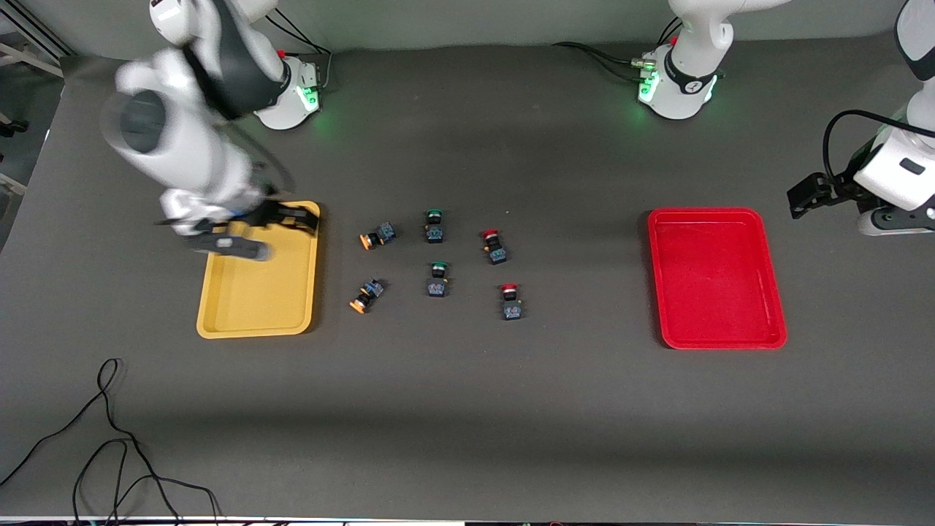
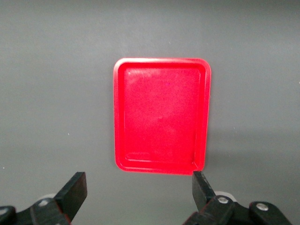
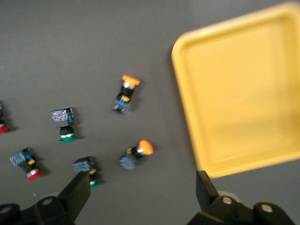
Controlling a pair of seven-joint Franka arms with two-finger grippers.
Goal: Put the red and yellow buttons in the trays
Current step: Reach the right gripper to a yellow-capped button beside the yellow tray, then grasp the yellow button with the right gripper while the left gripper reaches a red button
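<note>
Nothing is sorted yet: the yellow tray (image 1: 257, 292) and red tray (image 1: 716, 277) sit bare, all four red and yellow buttons (image 1: 438, 263) mid-table. Right gripper (image 1: 281, 219) hovers spread over the yellow tray's corner; left gripper (image 2: 139, 190) waits, released, near the red tray's edge.

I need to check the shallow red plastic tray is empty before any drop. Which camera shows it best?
The left wrist view: the shallow red plastic tray fills the middle of it, seen square from above, whole floor bare between the open left gripper fingers. The front view shows it whole but smaller. The right wrist view misses it.
</note>
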